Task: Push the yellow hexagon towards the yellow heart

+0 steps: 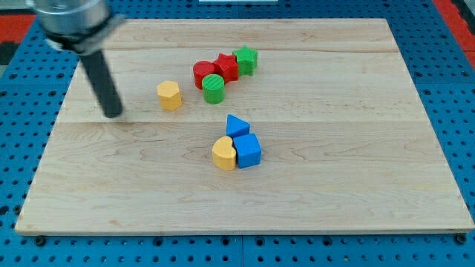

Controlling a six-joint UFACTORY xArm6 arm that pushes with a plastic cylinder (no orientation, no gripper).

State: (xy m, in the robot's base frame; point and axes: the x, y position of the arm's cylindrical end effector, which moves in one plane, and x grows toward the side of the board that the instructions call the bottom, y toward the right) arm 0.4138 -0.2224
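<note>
Just to the view's right of my tip (113,113), with a small gap between, stood the yellow hexagon (170,96); the yellow heart (223,153) lay further right and lower, touching a blue cube (248,150) with a blue triangle (237,125) just above. A red cylinder (202,73), green cylinder (214,88), red star (226,67) and green star (246,59) clustered up and right of the hexagon. The arm carried no fingers, only the rod, and the wooden counter (356,170) lay open along its right and bottom edges.
</note>
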